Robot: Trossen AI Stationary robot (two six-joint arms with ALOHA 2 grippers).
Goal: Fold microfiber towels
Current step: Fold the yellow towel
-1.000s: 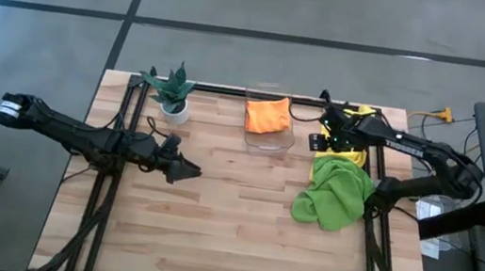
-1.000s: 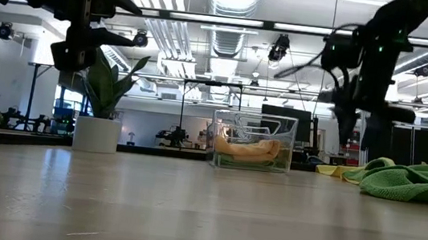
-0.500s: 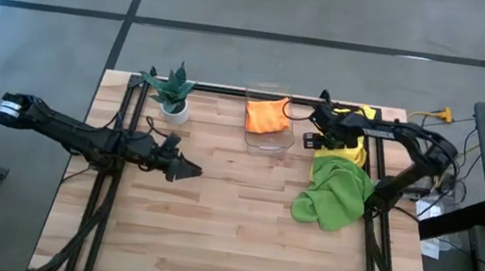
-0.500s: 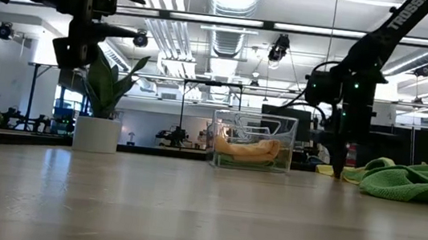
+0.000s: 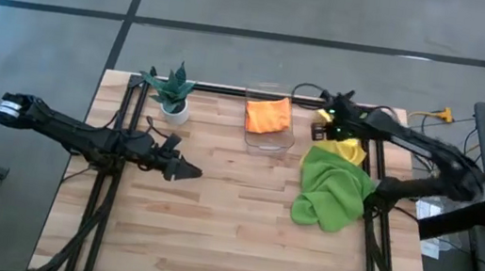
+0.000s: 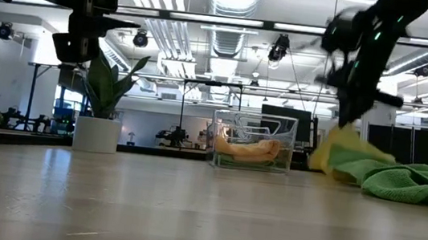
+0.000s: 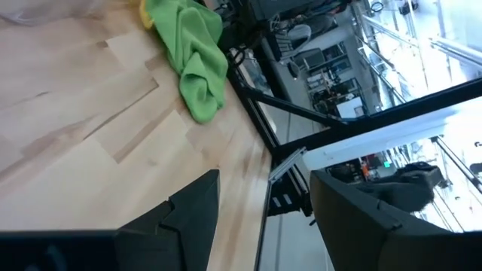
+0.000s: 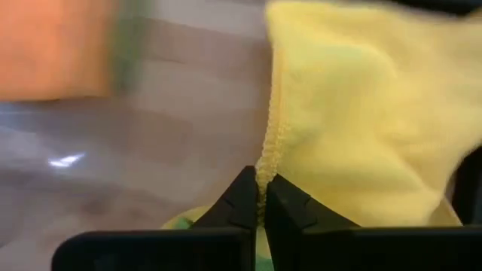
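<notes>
Right end effector (image 5: 328, 119) pinched shut on the stitched edge of the yellow towel (image 5: 347, 150), lifting it just beside the green towel (image 5: 333, 194); soft, limp, light cloth, best held at a hemmed corner; left end effector (image 5: 188, 172) open, well apart.

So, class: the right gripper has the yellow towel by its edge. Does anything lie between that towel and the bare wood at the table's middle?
Nothing visible blocks it. The right gripper pinches the yellow towel; the green towel lies beside it, the clear bin farther back, the left gripper over the middle's left.
</notes>
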